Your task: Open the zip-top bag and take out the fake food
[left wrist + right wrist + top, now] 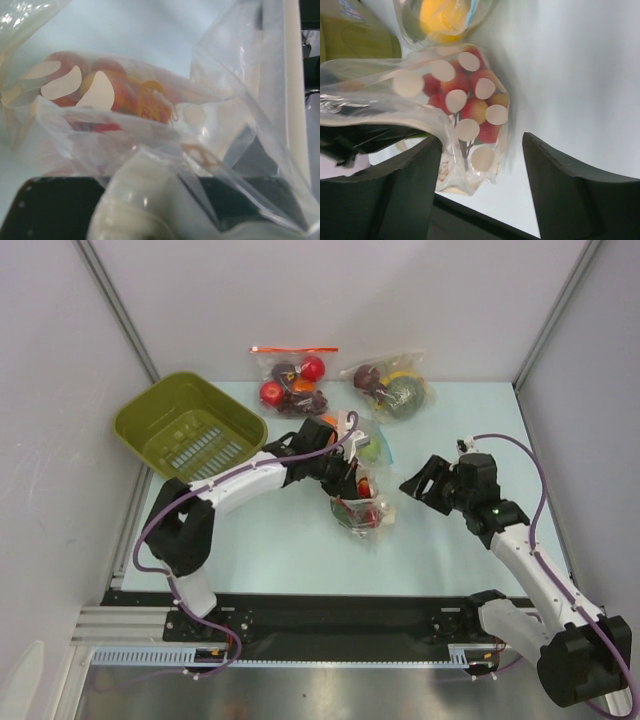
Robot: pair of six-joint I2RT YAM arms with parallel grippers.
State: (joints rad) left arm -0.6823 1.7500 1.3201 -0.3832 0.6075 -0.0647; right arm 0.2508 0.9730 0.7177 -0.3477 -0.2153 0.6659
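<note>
between the two arms, mid-bench: left fingers pressed together, pinching crinkly clear film of the zip-top bag, printed w/ whitish oval dots. right fingers, dark matte wedges, spread wide, nothing btwn them, bag just beside one. fake food, small glossy red pcs, bunched inside bag. bag bottom rests on smooth pale bench. slotted olive plastic basket on left arm's side.
</note>
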